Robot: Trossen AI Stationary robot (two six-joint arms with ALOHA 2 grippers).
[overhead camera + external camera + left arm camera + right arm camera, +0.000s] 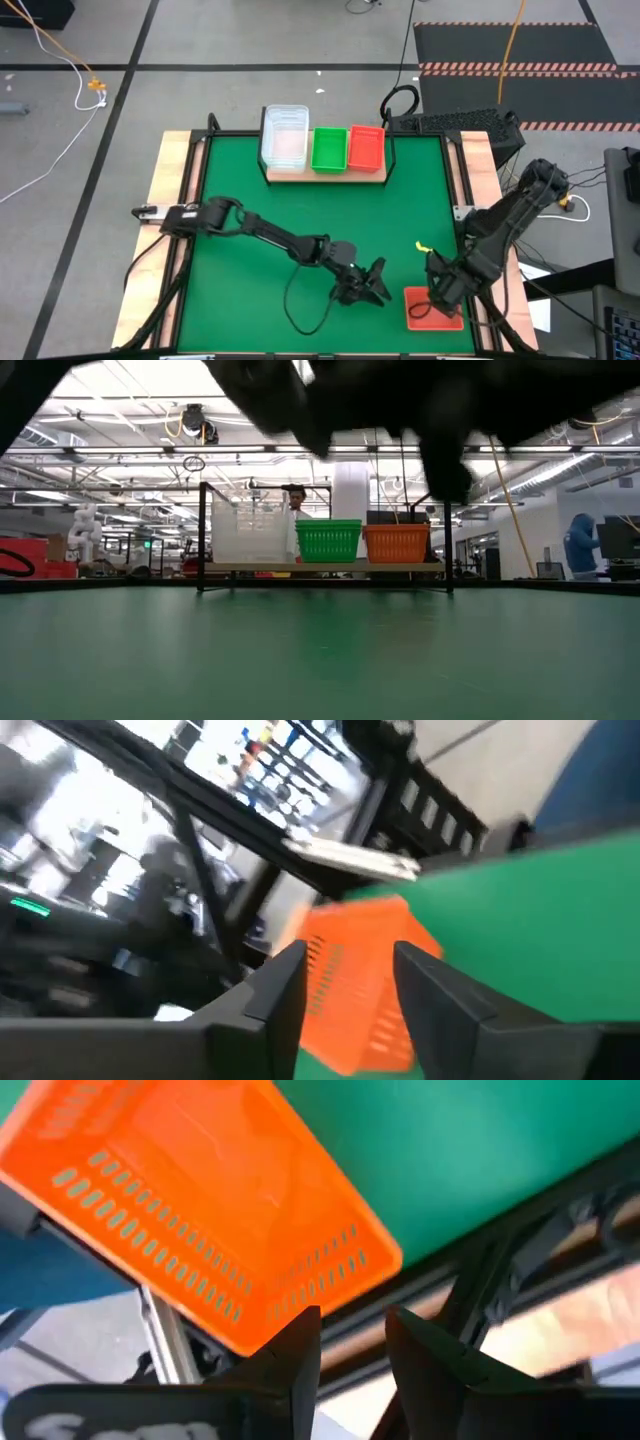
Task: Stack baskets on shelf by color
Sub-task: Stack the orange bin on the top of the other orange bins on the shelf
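High view gives you the layout: the shelf sits at twelve o'clock on the green surface, carrying a stack of clear baskets, a green basket and a red-orange basket side by side. A loose red-orange basket lies at about five o'clock, near the surface's edge. Your right pincer is at that basket's rim — its wrist view shows the fingers parted with a gap between them, and whether they grip the rim you cannot tell. Your left pincer hovers just beside the basket at its nine o'clock, fingers apart, holding nothing.
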